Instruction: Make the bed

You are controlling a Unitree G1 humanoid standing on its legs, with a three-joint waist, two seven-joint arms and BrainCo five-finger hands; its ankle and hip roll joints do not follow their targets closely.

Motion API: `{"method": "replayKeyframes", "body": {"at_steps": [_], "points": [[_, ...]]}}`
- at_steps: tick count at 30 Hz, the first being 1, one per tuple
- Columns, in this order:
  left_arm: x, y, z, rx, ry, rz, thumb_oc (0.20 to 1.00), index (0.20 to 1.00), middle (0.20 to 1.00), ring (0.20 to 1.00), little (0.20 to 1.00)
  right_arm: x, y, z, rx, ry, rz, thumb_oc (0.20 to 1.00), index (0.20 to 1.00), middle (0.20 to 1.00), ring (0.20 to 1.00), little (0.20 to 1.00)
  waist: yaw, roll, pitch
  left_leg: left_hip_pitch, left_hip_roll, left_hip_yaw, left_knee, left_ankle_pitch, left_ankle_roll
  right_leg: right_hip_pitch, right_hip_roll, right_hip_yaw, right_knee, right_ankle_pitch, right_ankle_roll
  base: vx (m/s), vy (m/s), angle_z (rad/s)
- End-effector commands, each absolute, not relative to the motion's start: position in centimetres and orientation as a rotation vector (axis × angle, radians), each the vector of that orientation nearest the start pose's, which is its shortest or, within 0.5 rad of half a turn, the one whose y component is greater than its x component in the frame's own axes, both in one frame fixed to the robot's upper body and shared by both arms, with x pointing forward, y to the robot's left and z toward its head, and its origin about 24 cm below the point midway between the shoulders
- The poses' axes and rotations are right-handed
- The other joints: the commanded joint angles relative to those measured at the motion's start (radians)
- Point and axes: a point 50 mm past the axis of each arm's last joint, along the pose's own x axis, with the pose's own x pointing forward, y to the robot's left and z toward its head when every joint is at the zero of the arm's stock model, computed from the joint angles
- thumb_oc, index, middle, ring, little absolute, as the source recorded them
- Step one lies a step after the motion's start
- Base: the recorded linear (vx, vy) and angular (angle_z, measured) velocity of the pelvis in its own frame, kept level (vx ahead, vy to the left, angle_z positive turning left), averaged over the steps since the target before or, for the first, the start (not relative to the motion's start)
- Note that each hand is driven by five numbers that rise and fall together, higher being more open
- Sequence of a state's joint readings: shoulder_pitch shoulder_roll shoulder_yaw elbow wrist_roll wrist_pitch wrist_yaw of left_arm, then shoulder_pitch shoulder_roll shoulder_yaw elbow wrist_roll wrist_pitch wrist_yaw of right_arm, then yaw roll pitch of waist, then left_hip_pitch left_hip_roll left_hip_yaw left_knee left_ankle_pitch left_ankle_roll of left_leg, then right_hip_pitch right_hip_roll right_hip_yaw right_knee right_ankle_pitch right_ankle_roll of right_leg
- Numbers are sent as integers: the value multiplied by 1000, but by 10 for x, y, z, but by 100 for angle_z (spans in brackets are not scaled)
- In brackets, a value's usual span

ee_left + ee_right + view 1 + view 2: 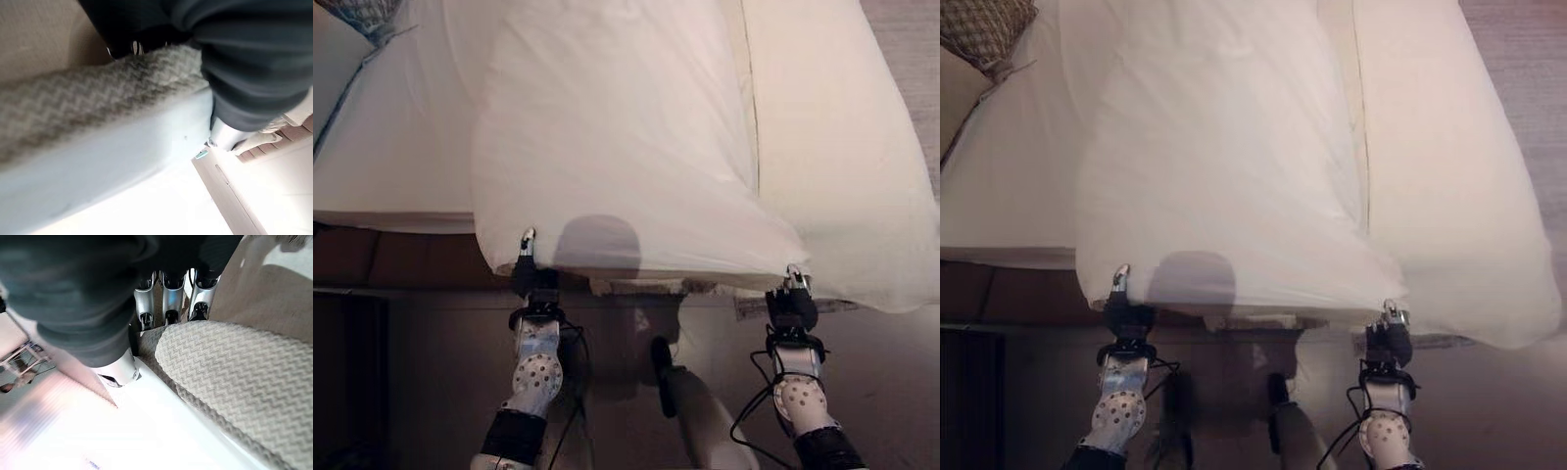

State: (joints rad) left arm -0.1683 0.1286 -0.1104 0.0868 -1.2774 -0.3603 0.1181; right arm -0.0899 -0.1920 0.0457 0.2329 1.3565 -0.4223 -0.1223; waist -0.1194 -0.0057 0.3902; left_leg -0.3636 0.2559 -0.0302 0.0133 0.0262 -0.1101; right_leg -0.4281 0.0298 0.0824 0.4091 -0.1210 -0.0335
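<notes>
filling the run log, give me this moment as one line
left hand: shut on blanket | right hand: shut on blanket | blanket: near edge lifted over bed

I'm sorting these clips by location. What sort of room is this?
Most likely a bedroom: a wide bed, a white sheet drawn over it, and a patterned cushion at its far corner.
</notes>
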Motion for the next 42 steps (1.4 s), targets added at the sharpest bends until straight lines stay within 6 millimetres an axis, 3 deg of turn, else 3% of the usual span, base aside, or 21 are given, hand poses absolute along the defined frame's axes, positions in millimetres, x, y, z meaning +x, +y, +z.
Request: {"method": "replayKeyframes", "body": {"at_steps": [1,4,6,7,8,9,10,11,14,15,18,24,25,27,29,31,33,34,35,38,42], "points": [[273,204,102,-1103,-449,171,200,200,200,200,200,247,-254,30,1124,-301,-562,200,200,200,200,200,1,33,-57,-26,-57,27,42,124,-4,39,-47,81,-107,57,154,39,548,-35],[277,198,99,-1091,-414,136,200,200,200,200,200,244,-253,24,1132,-268,-581,200,200,200,200,200,-18,31,-62,-71,-137,113,229,-4,28,96,-189,112,-234,165,231,118,676,-6],[276,199,96,-1080,-400,131,200,200,200,200,200,244,-253,22,1131,-258,-580,200,200,200,200,200,-16,31,-66,-72,-161,124,249,-29,43,103,-216,127,-251,197,230,106,531,11],[273,204,92,-1051,-389,131,200,200,200,200,200,243,-253,16,1131,-239,-589,200,200,200,200,200,-16,34,-66,-78,-199,154,308,-85,73,87,-268,101,-279,288,216,65,411,-10],[273,204,92,-1051,-389,131,200,200,200,200,200,243,-253,16,1131,-239,-589,200,200,200,200,200,-16,34,-66,-78,-199,155,308,-85,73,86,-268,101,-279,288,216,112,704,-29],[270,208,88,-1037,-382,155,200,200,200,200,200,247,-246,13,1133,-215,-566,200,200,200,200,200,10,31,-61,-45,-195,196,290,-106,81,66,-296,-46,-303,306,208,39,412,-46],[270,210,85,-1035,-379,182,200,200,200,200,200,247,-246,12,1123,-205,-568,200,200,200,200,200,2,30,-57,-35,-214,196,281,-100,85,59,-250,-53,-264,257,198,42,598,-93],[273,211,84,-1033,-369,194,200,200,200,200,200,244,-249,8,1120,-200,-589,200,200,200,200,200,-22,30,-53,-5,-253,196,232,-77,89,6,-129,-13,-222,190,181,15,377,-89],[274,210,80,-1051,-350,220,200,200,200,200,200,243,-249,1,1125,-175,-614,200,200,200,200,200,-27,29,-55,28,-275,203,168,-56,81,-14,-74,-13,-225,163,159,27,168,-14],[277,210,77,-1065,-340,254,200,200,200,200,200,244,-247,-1,1116,-158,-620,200,200,200,200,200,-32,29,-51,41,-290,184,142,-48,87,-35,-28,41,-218,163,152,17,19,23],[284,209,74,-1086,-322,290,200,200,200,200,200,249,-242,5,1086,-151,-589,200,200,200,200,200,-36,26,-57,36,-288,164,139,-42,88,-26,-6,97,-186,146,144,23,-87,30],[287,212,75,-1088,-327,320,200,200,200,200,200,260,-243,20,1000,-156,-551,200,200,200,200,200,-19,15,-77,15,-262,154,206,-60,69,5,4,62,-196,138,123,25,-199,25],[292,212,81,-1104,-346,323,200,200,200,200,200,271,-242,40,964,-201,-498,200,200,200,200,200,-17,3,-76,-5,-252,138,267,-64,54,34,6,45,-217,137,111,-1,-225,17],[300,217,104,-1102,-421,313,200,200,200,200,200,287,-237,75,901,-271,-395,200,200,200,200,200,9,-12,-79,-52,-296,38,279,-47,43,43,5,52,-241,150,114,-17,-186,34],[301,220,112,-1099,-447,304,200,200,200,200,200,292,-235,88,885,-300,-364,200,200,200,200,200,3,-8,-89,-35,-271,29,203,-23,44,44,5,54,-248,147,116,19,-22,19],[307,224,137,-1056,-513,263,200,200,200,200,200,303,-231,119,844,-369,-282,200,200,200,200,200,8,-9,-99,-43,-207,9,97,62,34,41,1,63,-251,147,120,32,55,10],[315,229,170,-1024,-599,213,200,200,200,200,200,310,-223,153,782,-445,-181,200,200,200,200,200,7,-5,-91,-16,-176,12,68,54,39,27,-4,58,-216,120,125,29,115,7],[315,229,170,-1024,-599,213,200,200,200,200,200,310,-223,153,782,-445,-181,200,200,200,200,200,8,-5,-92,-16,-176,12,68,54,39,26,-4,58,-216,120,125,-4,200,-5],[317,228,186,-988,-635,159,200,200,200,200,200,309,-224,173,771,-508,-140,200,200,200,200,200,2,0,-78,-27,-189,36,98,50,38,8,-18,58,-201,126,132,-16,212,-5],[306,233,212,-922,-742,86,200,200,200,200,200,299,-222,199,744,-619,-49,200,200,200,200,200,2,-9,-67,-41,-213,58,137,23,46,0,-33,69,-200,144,150,25,224,-5],[290,238,216,-887,-800,84,200,200,200,200,200,280,-220,199,792,-676,-11,200,200,200,200,200,7,-24,-66,-48,-216,92,171,1,46,4,-44,85,-217,154,159,43,93,-13]]}}
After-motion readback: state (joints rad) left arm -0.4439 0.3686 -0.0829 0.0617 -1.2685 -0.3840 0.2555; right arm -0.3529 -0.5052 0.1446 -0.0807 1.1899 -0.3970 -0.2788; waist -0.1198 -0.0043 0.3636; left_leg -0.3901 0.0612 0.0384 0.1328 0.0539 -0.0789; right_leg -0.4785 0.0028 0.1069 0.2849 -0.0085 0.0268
